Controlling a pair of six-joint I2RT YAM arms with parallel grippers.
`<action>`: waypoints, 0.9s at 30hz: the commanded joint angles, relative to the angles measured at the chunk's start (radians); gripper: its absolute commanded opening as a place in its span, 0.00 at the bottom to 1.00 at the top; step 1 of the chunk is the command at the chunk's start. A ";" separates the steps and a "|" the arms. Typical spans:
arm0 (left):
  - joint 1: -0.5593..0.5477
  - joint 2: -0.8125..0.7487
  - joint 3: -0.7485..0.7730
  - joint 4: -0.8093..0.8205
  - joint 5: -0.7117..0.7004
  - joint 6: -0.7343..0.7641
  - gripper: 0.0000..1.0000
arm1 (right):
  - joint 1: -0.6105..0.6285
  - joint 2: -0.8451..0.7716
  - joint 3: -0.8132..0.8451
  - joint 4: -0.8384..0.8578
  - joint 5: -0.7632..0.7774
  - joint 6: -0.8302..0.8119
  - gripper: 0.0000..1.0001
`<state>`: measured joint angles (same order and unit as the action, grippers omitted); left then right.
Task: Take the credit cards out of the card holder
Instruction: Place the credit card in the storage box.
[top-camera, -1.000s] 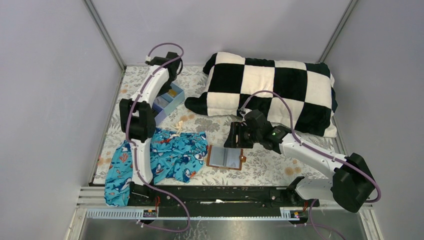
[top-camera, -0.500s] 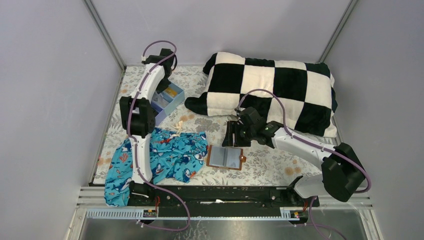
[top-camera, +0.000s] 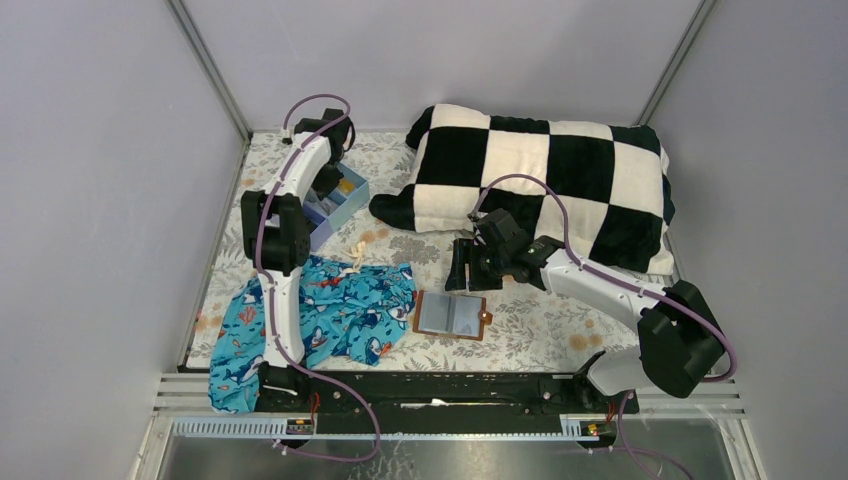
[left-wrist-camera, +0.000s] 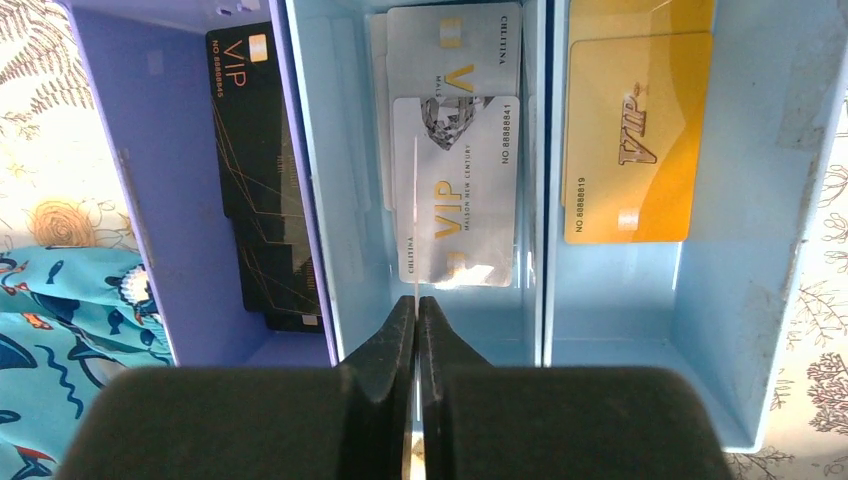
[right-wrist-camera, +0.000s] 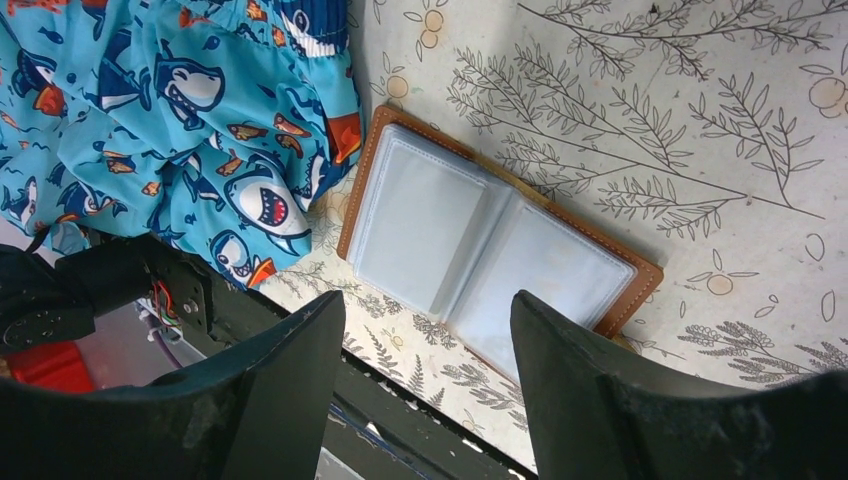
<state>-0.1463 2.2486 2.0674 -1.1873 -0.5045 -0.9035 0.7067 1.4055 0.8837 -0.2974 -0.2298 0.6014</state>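
The card holder lies open on the floral table, brown leather rim up and pale grey slots showing; it fills the middle of the right wrist view. My right gripper is open and empty just above it, its place in the top view being at the holder's far edge. My left gripper is shut on a thin whitish credit card seen edge-on over the middle compartment of the blue tray. Silver cards, gold cards and black cards lie in the tray.
The blue tray stands at the back left under the left arm. A black-and-white checkered pillow fills the back right. A blue shark-print cloth lies left of the holder. A small cream scrap lies beyond the cloth.
The left arm has shifted left and settled lower over the tray. The right gripper has moved a little left and stands at the holder's far edge.
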 joint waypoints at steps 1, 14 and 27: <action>0.008 -0.004 -0.007 -0.016 0.011 -0.052 0.08 | -0.009 -0.019 0.019 -0.009 -0.023 -0.015 0.69; -0.004 -0.131 -0.038 0.040 0.063 0.004 0.65 | -0.009 -0.075 -0.016 0.010 -0.046 0.019 0.70; -0.188 -0.720 -0.478 0.327 0.302 0.164 0.86 | -0.008 -0.239 -0.140 0.039 0.021 0.089 0.71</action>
<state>-0.2813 1.7149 1.7260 -0.9676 -0.3378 -0.7933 0.7048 1.2114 0.7780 -0.2779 -0.2455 0.6544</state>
